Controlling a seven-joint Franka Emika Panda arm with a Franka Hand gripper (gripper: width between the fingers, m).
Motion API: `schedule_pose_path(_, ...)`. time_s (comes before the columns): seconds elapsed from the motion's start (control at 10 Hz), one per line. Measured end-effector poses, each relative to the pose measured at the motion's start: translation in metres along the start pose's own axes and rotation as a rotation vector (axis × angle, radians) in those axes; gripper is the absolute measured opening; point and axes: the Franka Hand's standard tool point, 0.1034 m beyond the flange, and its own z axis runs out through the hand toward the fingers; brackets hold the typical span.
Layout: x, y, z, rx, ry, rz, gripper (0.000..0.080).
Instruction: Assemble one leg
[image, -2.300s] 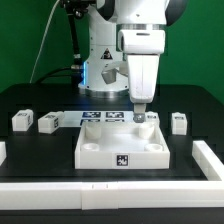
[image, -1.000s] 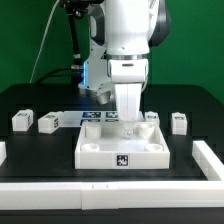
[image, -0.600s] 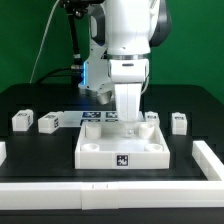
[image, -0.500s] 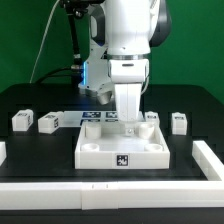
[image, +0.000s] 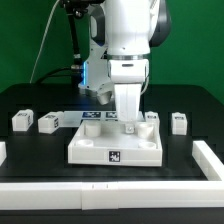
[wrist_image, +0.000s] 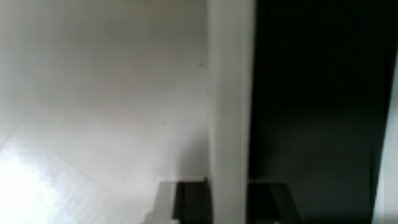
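My gripper (image: 129, 126) points straight down at the back rim of the large white square tray-like piece (image: 90, 150) and is shut on that rim. In the wrist view the white rim (wrist_image: 228, 120) runs between my two dark fingertips, and my gripper (wrist_image: 231, 200) straddles it. Small white legs stand on the black table: two at the exterior view's left (image: 22, 120) (image: 47, 122), one at the right (image: 179, 121), and one just behind the tray's back right corner (image: 152, 117). None of them is in my gripper.
The marker board (image: 93, 117) lies flat behind the tray. A low white rail (image: 110, 188) borders the table at the front and turns back along the right side (image: 210, 155). The arm's base stands at the back.
The tray has slid toward the exterior view's left, with my gripper on its back rim. The loose legs have not moved.
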Motion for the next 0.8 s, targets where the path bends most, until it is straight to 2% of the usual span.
schedule_pose_path(0.3,0.0,0.0,0.0,0.0,0.0,0.0,0.006)
schedule_pose_path(0.4,0.0,0.001,0.0,0.008,-0.004,-0.003,0.006)
schedule_pose_path(0.7,0.013,0.034,0.001,0.05,-0.039,-0.034,0.006)
schedule_pose_path(0.8,0.021,0.048,0.001,0.051,-0.042,-0.044,0.006)
